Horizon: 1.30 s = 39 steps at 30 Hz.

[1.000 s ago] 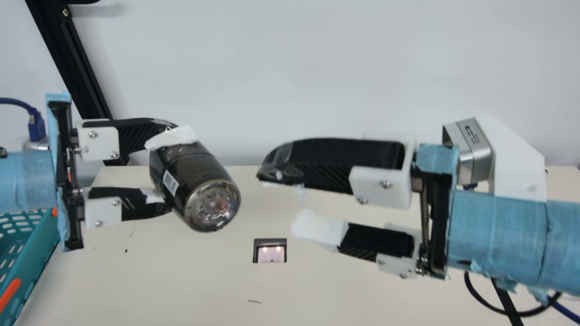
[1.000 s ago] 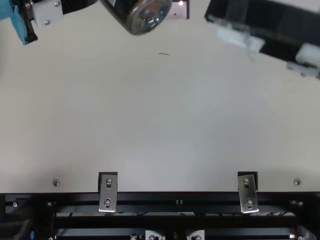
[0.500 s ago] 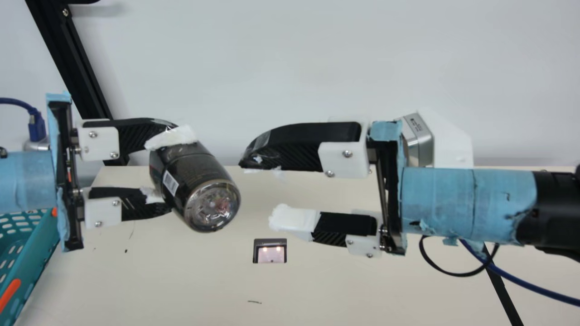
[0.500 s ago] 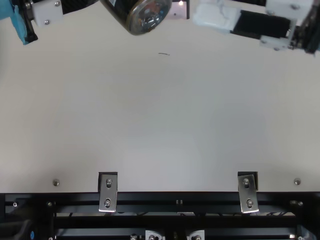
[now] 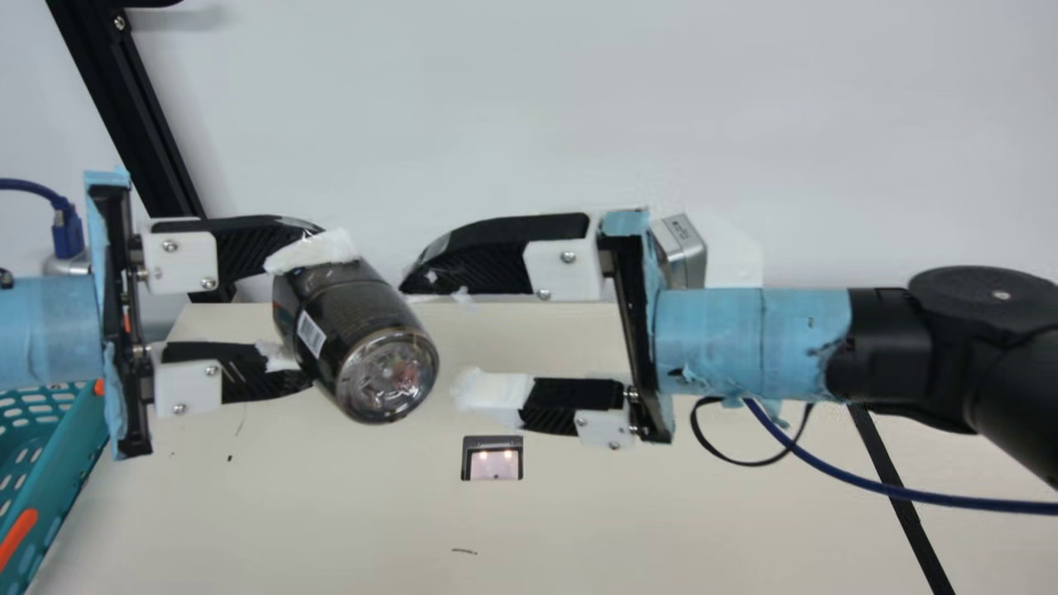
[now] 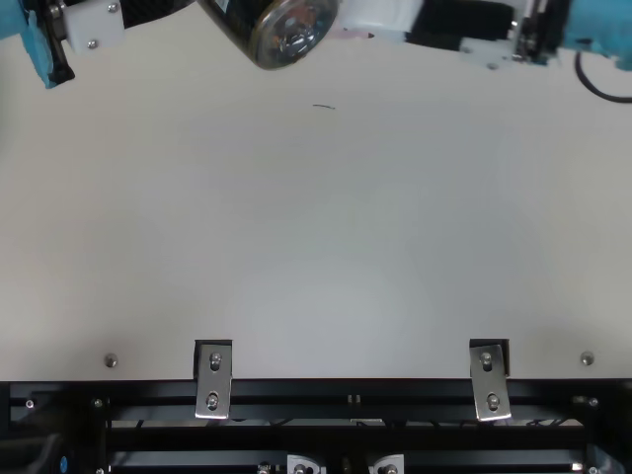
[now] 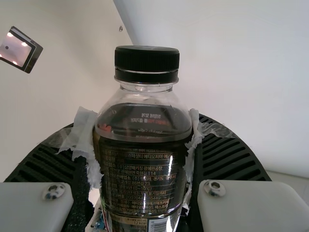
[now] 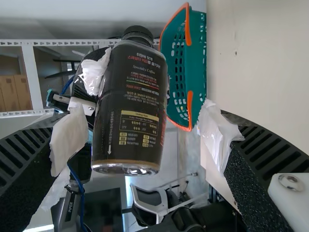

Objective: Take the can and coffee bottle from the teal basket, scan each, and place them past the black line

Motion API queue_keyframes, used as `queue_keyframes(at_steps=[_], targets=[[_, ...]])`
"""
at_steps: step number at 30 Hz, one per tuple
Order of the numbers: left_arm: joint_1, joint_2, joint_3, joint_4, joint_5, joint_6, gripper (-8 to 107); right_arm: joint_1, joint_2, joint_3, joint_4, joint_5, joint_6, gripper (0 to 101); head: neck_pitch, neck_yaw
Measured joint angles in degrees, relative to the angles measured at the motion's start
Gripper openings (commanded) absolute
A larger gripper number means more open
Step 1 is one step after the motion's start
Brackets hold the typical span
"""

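In the main view my left gripper (image 5: 299, 318) is shut on the dark coffee bottle (image 5: 357, 339), held above the table with its clear base tilted down and toward the camera. Facing it from the right, my right gripper (image 5: 430, 343) stands open, its fingertips just beside the bottle's lower end. The left wrist view shows the black-capped coffee bottle (image 7: 145, 159) upright between the padded fingers of my left gripper (image 7: 142, 150). In the right wrist view the bottle (image 8: 130, 106) lies between the spread fingers of my right gripper (image 8: 137, 140), without visible contact.
The teal basket (image 5: 66, 471) with orange parts stands at the table's left. A scanner window (image 5: 493, 459) is lit in the table below the grippers. The black line (image 5: 901, 504) crosses the table at the right, with a blue cable hanging over it.
My right gripper has moved left toward the bottle, staying open, and its arm has come further into the main view. The left gripper and the bottle have kept still.
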Motion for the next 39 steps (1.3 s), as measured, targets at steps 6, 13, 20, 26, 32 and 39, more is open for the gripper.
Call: queue_keyframes(at_steps=[6,13,20,26,32,39], targets=[[0.0,0.0,0.0,0.0,0.0,0.0,10,2.64,2.74,-3.21,1.47,-0.8,0.64,101,0.29,0.0],[0.0,0.0,0.0,0.0,0.0,0.0,10,4.83,4.43,-5.15,2.41,-0.97,1.72,101,0.0,0.0],[0.0,0.0,0.0,0.0,0.0,0.0,10,7.09,5.31,-6.24,2.99,-0.9,2.61,101,0.0,0.0],[0.0,0.0,0.0,0.0,0.0,0.0,10,8.82,5.49,-6.72,3.34,-0.86,3.44,101,0.0,0.0],[0.0,0.0,0.0,0.0,0.0,0.0,10,9.73,5.34,-6.59,3.41,-1.53,4.01,101,0.0,0.0],[0.0,0.0,0.0,0.0,0.0,0.0,10,9.75,5.34,-6.58,3.37,-1.81,4.06,101,0.0,0.0]])
